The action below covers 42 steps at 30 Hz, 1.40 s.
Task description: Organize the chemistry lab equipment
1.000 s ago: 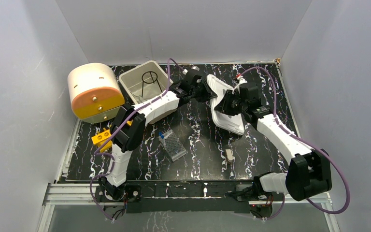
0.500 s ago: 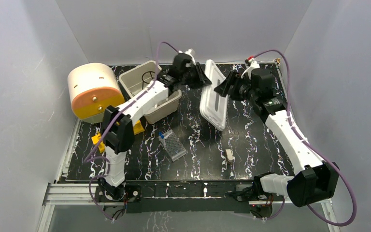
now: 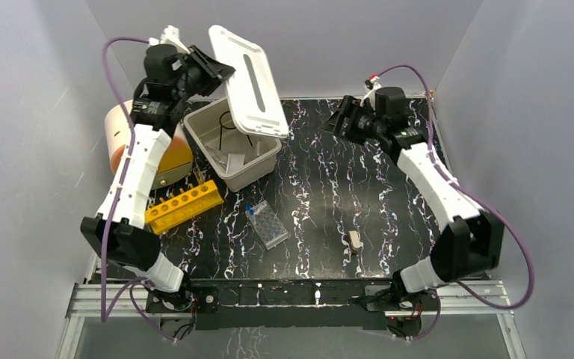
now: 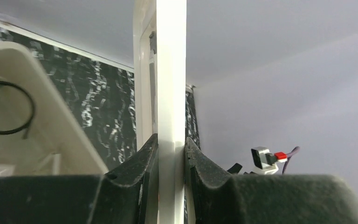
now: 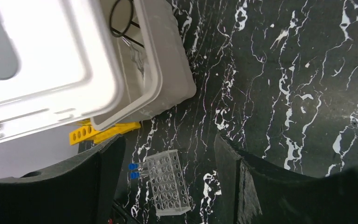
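My left gripper [image 3: 213,71] [image 4: 171,142] is shut on the edge of the white grey-slotted lid [image 3: 250,78] [image 4: 171,70] [image 5: 42,70] and holds it tilted in the air above the beige tub [image 3: 258,161] [image 5: 168,70]. The black wire stand [image 3: 232,123] [image 4: 7,109] [image 5: 121,18] lies inside the tub. On the table in front of the tub lie the yellow tube rack [image 3: 183,206] [image 5: 98,133] and the clear well tray [image 3: 269,224] [image 5: 170,184], which has blue-capped tubes at one end. My right gripper [image 3: 334,123] [image 5: 168,140] hangs open and empty to the right of the lid.
A large cream and orange cylinder [image 3: 146,142] stands at the left, behind my left arm. A small pale piece [image 3: 354,241] lies alone on the dark marbled table [image 3: 389,209], near the front. Grey walls close in the table on three sides.
My right gripper opened, let go of the lid and rose. My left arm swung the lid up and left, over the tub.
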{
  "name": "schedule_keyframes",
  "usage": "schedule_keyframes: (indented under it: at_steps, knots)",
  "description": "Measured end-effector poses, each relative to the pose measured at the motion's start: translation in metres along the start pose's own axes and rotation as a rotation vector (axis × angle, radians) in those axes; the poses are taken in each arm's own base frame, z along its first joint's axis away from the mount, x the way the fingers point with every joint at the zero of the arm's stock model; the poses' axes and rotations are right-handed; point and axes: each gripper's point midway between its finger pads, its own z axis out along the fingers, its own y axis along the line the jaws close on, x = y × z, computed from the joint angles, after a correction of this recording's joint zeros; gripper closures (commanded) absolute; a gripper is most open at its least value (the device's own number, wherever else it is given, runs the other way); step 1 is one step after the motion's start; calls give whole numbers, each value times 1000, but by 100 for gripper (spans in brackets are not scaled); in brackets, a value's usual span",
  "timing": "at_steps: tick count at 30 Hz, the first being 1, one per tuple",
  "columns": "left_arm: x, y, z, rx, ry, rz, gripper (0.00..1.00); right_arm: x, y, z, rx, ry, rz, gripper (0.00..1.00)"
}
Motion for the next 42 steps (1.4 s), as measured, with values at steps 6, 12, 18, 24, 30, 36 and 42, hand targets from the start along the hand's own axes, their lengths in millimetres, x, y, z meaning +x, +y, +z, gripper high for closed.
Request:
schedule_keyframes:
  at_steps: [6,12,18,24,30,36,42]
  knots:
    - [-34,33,-26,-110,-92,-27,100,28,-7,60,51,165,-41,21]
    - [-42,61,-34,-232,-123,7,100,54,13,118,58,260,-141,21]
    - [-56,71,-43,-308,-172,77,100,68,21,166,96,293,-210,26]
    - [-55,71,-43,-305,-167,79,100,80,0,187,198,315,-247,39]
    - [-50,69,-34,-273,-137,63,100,77,-7,188,275,268,-269,48]
    - [-38,70,-19,-230,-85,19,100,72,-26,170,380,210,-268,58]
    - [-19,72,-7,-177,-27,-66,100,65,-44,139,499,158,-265,68]
